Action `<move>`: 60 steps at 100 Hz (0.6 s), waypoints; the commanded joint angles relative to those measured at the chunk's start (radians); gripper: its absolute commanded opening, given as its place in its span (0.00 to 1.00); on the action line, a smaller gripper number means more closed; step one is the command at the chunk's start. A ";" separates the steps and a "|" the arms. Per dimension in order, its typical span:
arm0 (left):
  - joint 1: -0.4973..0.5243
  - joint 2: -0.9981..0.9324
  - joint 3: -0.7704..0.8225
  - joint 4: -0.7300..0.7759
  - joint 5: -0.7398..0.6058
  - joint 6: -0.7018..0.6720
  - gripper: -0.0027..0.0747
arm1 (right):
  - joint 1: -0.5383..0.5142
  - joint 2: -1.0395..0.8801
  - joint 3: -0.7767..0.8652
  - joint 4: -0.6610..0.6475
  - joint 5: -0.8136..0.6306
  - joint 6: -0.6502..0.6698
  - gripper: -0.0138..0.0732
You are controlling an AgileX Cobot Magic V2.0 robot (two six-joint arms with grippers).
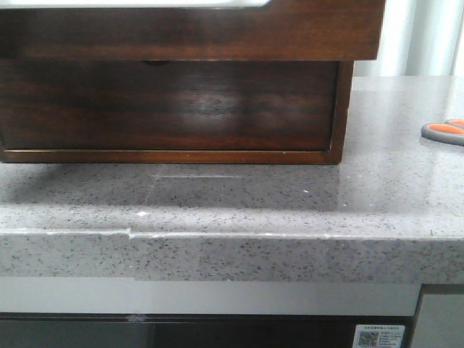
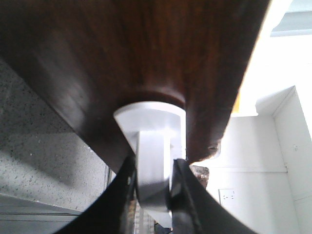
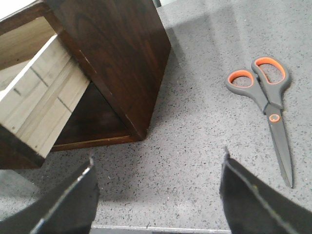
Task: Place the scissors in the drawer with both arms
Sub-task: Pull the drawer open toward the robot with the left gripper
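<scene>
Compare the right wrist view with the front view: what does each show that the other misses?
Only the right wrist view shows the whole scissors, blades closed, lying flat, the open right gripper above bare counter, and the drawer pulled out with its pale wood side.

Only the front view shows the counter's front edge and the lower drawer front face-on.

Both show the dark wooden cabinet, the speckled grey countertop and the scissors' orange handles, which the front view cuts off at its right edge.

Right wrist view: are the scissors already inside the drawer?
No. The scissors lie closed on the grey counter, apart from the pulled-out drawer, with the open right gripper above the counter.
</scene>
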 commanded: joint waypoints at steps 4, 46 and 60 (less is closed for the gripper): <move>-0.005 -0.026 -0.027 -0.026 0.009 0.056 0.15 | -0.004 0.018 -0.030 0.006 -0.073 -0.010 0.70; -0.005 -0.151 -0.027 -0.019 -0.194 0.183 0.67 | -0.004 0.018 -0.030 0.006 -0.071 -0.010 0.70; -0.005 -0.279 -0.027 0.079 -0.283 0.194 0.52 | -0.004 0.018 -0.030 0.005 -0.071 -0.010 0.70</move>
